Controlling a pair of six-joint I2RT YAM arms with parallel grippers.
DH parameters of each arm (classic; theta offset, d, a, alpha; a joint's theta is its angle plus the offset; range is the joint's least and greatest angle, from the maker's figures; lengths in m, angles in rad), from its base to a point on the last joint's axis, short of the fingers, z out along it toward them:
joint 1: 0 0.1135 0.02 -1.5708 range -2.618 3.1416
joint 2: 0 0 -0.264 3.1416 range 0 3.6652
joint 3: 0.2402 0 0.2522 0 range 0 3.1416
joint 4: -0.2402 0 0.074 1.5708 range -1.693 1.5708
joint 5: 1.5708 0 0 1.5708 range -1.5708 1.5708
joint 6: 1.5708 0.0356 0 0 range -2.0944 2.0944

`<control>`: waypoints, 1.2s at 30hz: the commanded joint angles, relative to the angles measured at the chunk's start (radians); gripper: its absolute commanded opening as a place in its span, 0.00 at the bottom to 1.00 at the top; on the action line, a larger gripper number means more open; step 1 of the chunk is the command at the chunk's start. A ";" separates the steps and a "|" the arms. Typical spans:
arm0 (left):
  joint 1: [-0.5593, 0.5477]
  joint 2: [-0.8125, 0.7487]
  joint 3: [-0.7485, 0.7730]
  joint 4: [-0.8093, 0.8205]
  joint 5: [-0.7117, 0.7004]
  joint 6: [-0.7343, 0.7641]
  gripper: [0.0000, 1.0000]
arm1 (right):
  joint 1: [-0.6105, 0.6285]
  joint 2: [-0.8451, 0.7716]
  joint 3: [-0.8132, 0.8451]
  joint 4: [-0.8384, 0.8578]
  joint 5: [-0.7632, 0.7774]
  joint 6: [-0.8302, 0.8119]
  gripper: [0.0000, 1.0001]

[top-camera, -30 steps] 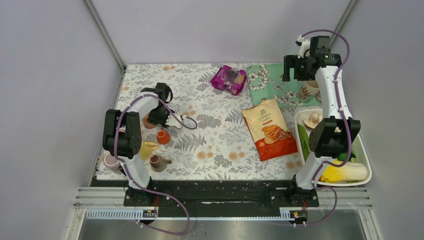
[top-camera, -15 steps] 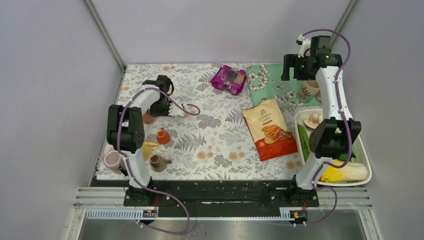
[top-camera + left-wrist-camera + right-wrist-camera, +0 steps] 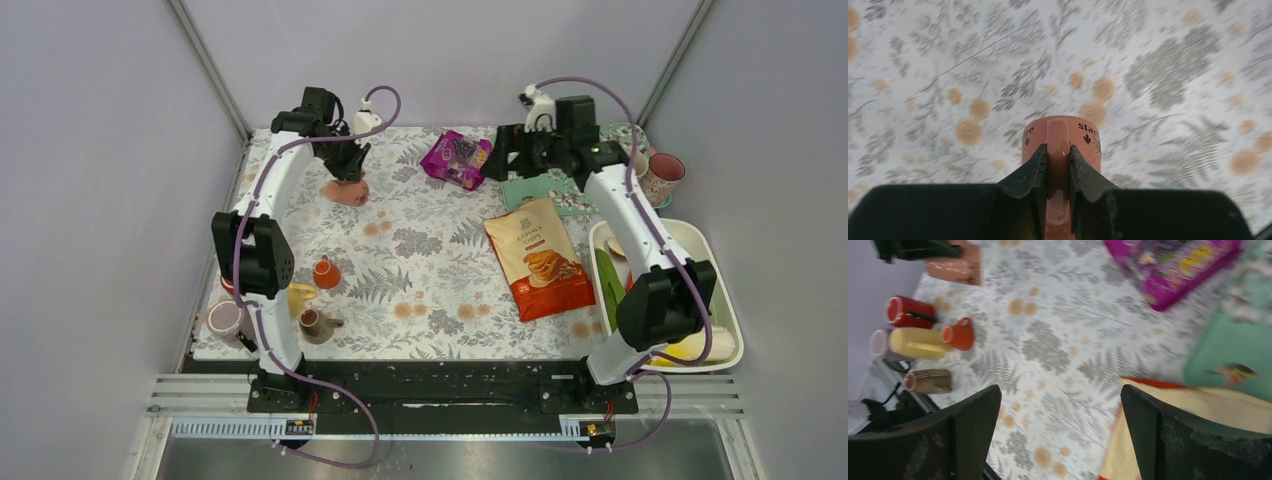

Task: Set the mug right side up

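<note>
The salmon-pink mug [image 3: 347, 191] hangs over the far left of the floral table, held off the cloth. My left gripper [image 3: 350, 172] is shut on its handle. In the left wrist view the fingers [image 3: 1034, 165] pinch the handle, and the mug body [image 3: 1088, 142] with black lettering points away from the camera. The mug also shows in the right wrist view [image 3: 955, 267], top left. My right gripper [image 3: 503, 160] is open and empty above the far middle of the table, with its jaws wide apart [image 3: 1060, 405].
A purple snack bag [image 3: 457, 158] and a green floral tray [image 3: 560, 185] lie at the far edge. An orange chips bag [image 3: 538, 258] lies right of centre. Several cups [image 3: 326, 272] crowd the near left. A white tray [image 3: 722, 300] and a pink-rimmed mug [image 3: 662, 178] stand at right.
My left arm swung from the left-middle of the table to the far edge, carrying the pink mug up off the cloth. My right arm moved left from the far right corner.
</note>
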 commanded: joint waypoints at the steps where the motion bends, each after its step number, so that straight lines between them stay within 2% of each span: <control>1: -0.050 -0.065 0.056 0.062 0.278 -0.319 0.00 | 0.127 -0.015 -0.103 0.370 -0.238 0.197 0.99; 5: -0.104 -0.111 0.061 0.132 0.376 -0.453 0.00 | 0.208 0.040 -0.115 0.535 -0.350 0.307 0.99; 10: -0.137 -0.142 0.085 0.204 0.444 -0.575 0.00 | 0.221 0.090 -0.139 0.641 -0.381 0.429 0.98; 20: -0.180 -0.155 0.105 0.261 0.468 -0.652 0.00 | 0.221 0.128 -0.141 0.595 -0.364 0.424 0.97; 22: -0.189 -0.154 0.109 0.274 0.467 -0.661 0.00 | 0.222 0.138 -0.138 0.609 -0.390 0.451 0.93; 23: -0.192 -0.154 0.112 0.284 0.468 -0.667 0.00 | 0.222 0.142 -0.138 0.624 -0.406 0.473 0.88; 25: -0.196 -0.147 0.117 0.315 0.470 -0.688 0.00 | 0.224 0.154 -0.151 0.732 -0.467 0.566 0.71; 27: -0.197 -0.137 0.126 0.348 0.469 -0.744 0.00 | 0.224 0.168 -0.199 1.006 -0.563 0.784 0.57; 29: -0.195 -0.124 0.146 0.372 0.474 -0.781 0.00 | 0.225 0.193 -0.255 1.365 -0.603 1.056 0.46; 31: -0.196 -0.121 0.152 0.404 0.491 -0.814 0.00 | 0.225 0.229 -0.257 1.611 -0.620 1.281 0.30; 33: -0.196 -0.118 0.153 0.415 0.498 -0.822 0.00 | 0.219 0.252 -0.244 1.709 -0.622 1.363 0.08; 34: -0.194 -0.119 0.151 0.408 0.487 -0.812 0.00 | 0.212 0.253 -0.244 1.704 -0.617 1.359 0.00; 35: -0.193 -0.120 0.150 0.393 0.460 -0.792 0.00 | 0.201 0.246 -0.248 1.661 -0.611 1.324 0.00; 36: -0.191 -0.123 0.150 0.370 0.420 -0.768 0.14 | 0.187 0.230 -0.255 1.553 -0.603 1.266 0.00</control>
